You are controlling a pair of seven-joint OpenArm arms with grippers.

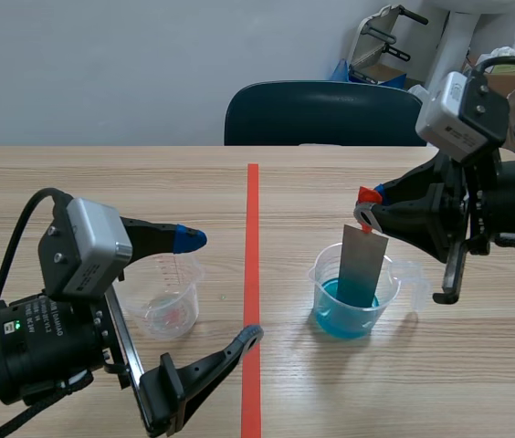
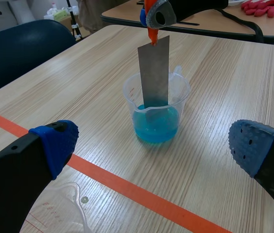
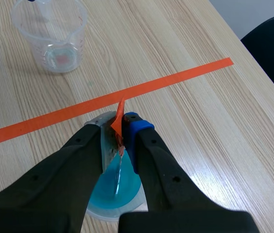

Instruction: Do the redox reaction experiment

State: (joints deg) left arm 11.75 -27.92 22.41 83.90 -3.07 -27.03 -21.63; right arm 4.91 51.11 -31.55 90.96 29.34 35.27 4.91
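Observation:
A clear beaker of blue liquid stands right of the red tape line. A grey metal strip stands upright in it with its lower end in the liquid. My right gripper is shut on the strip's top, which carries an orange tag. An empty clear beaker sits left of the line. My left gripper is open beside that empty beaker, holding nothing and facing the blue beaker.
A red tape line runs down the middle of the wooden table. A dark blue chair stands behind the far edge. Another table with red gloves lies beyond the right arm.

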